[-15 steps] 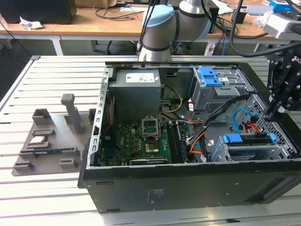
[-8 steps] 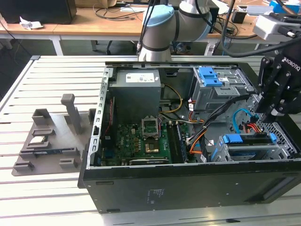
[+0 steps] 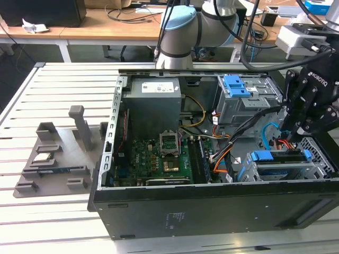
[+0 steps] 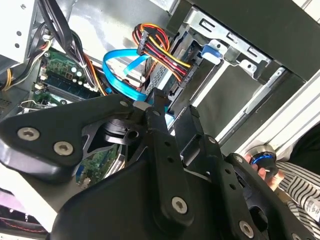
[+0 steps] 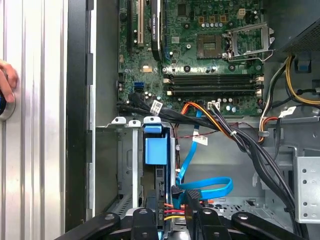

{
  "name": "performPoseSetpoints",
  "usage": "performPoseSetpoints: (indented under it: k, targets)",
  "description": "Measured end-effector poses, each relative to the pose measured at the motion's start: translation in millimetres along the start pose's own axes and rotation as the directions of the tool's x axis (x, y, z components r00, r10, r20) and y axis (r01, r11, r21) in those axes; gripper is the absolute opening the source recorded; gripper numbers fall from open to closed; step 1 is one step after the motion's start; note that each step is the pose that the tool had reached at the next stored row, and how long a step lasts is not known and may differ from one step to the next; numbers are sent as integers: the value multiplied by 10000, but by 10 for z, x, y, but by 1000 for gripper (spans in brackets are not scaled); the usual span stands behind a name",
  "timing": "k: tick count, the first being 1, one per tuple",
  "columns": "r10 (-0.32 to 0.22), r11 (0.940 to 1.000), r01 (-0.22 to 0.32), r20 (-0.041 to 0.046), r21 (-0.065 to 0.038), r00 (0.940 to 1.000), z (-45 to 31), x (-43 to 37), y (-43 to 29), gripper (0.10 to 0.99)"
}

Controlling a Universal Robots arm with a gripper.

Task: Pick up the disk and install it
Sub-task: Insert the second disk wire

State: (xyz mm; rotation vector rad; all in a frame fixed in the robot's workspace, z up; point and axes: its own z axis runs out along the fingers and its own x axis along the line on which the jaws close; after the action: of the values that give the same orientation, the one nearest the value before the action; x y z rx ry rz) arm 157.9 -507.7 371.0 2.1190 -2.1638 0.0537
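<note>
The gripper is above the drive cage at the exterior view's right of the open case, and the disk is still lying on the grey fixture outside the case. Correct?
Not quite. The gripper is there, but the disk sits in the drive cage, per the exterior view.

Open computer case [image 3: 159,211], motherboard [image 3: 159,153], grey fixture [image 3: 58,153]

Inside the drive cage [image 5: 131,165], the disk [image 5: 156,150] shows just its blue carrier edge; a hand [image 5: 7,82] beside the case is cut off.

Open computer case [image 5: 80,125], green motherboard [image 5: 200,50], blue-framed disk [image 5: 156,150] seated in metal bay [image 5: 125,165], blue cable [image 5: 210,187].
</note>
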Motion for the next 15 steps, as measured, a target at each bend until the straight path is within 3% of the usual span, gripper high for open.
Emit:
performPoseSetpoints:
  k: [3,6,11,15]
  targets:
    - [1,10000,-1,1,0,10000,3,0,4,361]
    - [1,10000,-1,2,0,10000,8,-1,8,161]
    - [0,10000,0,-17,0,10000,23,46,8,161]
    - [-11,10000,11,-18,0,10000,112,61,3,161]
